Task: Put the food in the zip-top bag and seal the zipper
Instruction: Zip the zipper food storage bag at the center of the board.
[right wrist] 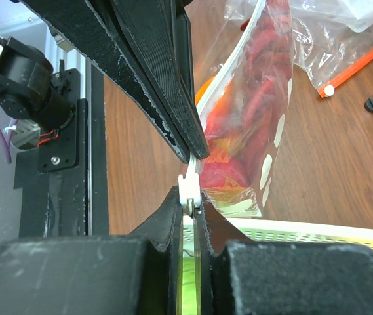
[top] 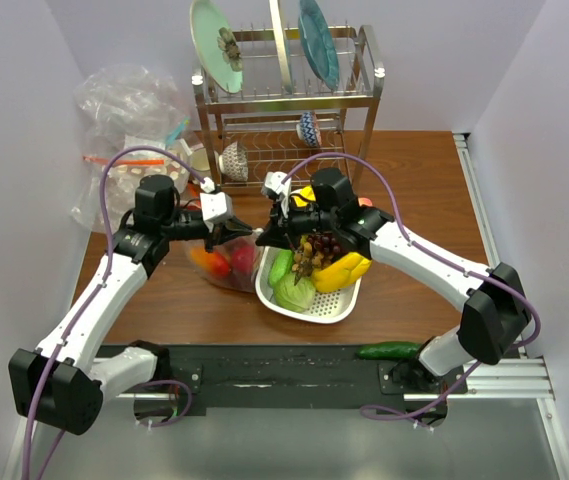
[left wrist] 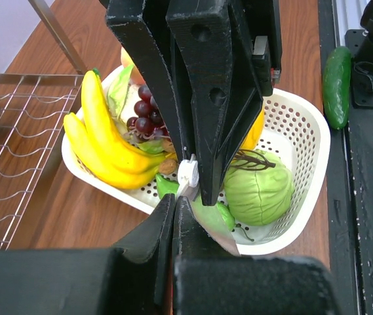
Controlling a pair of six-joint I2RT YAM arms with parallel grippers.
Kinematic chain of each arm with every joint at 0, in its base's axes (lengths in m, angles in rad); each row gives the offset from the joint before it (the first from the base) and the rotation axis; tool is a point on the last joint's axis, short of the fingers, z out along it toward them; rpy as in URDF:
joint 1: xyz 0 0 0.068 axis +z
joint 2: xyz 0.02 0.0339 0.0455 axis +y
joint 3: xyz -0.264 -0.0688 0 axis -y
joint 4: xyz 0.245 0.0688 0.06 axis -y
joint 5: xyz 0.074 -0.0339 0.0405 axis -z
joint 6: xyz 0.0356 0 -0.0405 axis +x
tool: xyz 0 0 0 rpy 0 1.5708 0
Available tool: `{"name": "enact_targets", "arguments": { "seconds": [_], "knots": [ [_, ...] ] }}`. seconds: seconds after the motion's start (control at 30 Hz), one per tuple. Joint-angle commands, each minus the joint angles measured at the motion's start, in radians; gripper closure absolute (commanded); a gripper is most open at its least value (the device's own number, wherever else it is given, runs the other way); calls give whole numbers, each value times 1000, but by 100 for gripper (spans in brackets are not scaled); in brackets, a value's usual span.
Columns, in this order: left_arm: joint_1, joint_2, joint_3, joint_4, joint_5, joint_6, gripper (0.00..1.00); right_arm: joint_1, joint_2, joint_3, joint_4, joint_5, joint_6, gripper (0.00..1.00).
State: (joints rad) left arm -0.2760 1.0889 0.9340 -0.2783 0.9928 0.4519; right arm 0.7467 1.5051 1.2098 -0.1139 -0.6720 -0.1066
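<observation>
On a brown wooden table (top: 414,200) between pale walls (top: 14,120), left gripper (left wrist: 175,205) and right gripper (right wrist: 191,197) both pinch shut on the bag's (right wrist: 265,98) zipper (right wrist: 233,65).

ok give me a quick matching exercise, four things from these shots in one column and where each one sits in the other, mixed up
1 bananas
2 cucumber
3 zip-top bag
4 pale green plate

a standing in the dish rack
b in the white tray
c alone at the near edge of the table
d beside the tray, red food inside

Pairs: 1-b, 2-c, 3-d, 4-a
</observation>
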Motion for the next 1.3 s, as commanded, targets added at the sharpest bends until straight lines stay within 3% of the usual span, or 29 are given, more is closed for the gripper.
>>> {"name": "enact_targets", "arguments": {
  "seconds": [0.0,0.13,0.3,0.37,0.63,0.73,0.83,1.0,1.13,1.27],
  "knots": [
    [0,-21,-12,33,-20,-13,100,10,-34,31,36,-40,5,96],
    [0,-34,-20,50,-25,-25,100,10,-34,-13,109,-37,80,86],
    [1,-40,-27,65,-16,-45,100,10,-88,-182,435,23,209,66],
    [1,-43,-30,70,-16,-47,100,10,-89,-202,474,40,232,62],
    [1,-52,-34,73,-14,-48,100,9,-65,-245,614,60,292,62],
    [1,-55,-34,74,-14,-47,100,10,-48,-237,620,68,291,69],
    [1,-64,-34,77,-14,-48,100,10,-39,-236,617,68,285,69],
    [0,-73,-37,85,-19,-50,100,9,-39,-254,629,77,275,94],
    [1,-81,-37,87,-25,-50,100,10,-46,-262,613,80,255,91],
    [1,-80,-38,88,-19,-53,100,10,-46,-259,586,68,235,81]
  ]
}}
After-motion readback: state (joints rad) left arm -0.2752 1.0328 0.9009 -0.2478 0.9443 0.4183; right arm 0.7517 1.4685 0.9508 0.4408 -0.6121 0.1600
